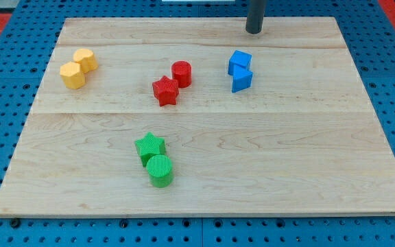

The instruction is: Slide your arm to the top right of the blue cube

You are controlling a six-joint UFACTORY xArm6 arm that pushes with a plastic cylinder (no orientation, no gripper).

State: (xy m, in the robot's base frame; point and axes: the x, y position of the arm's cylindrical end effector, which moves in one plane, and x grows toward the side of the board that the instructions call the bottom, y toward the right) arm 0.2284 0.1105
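Note:
The blue cube (239, 62) sits on the wooden board (204, 171) right of centre near the view's top. A second blue block (242, 79), wedge-like, touches it just below. My tip (254, 30) is the lower end of a dark rod that comes down from the view's top edge. It stands above and slightly right of the blue cube, a small gap apart from it.
A red cylinder (182, 73) and a red star (165, 90) touch near the centre. Two yellow blocks (84, 60) (73, 75) sit at the upper left. A green star (149, 146) and a green cylinder (160, 170) touch below centre.

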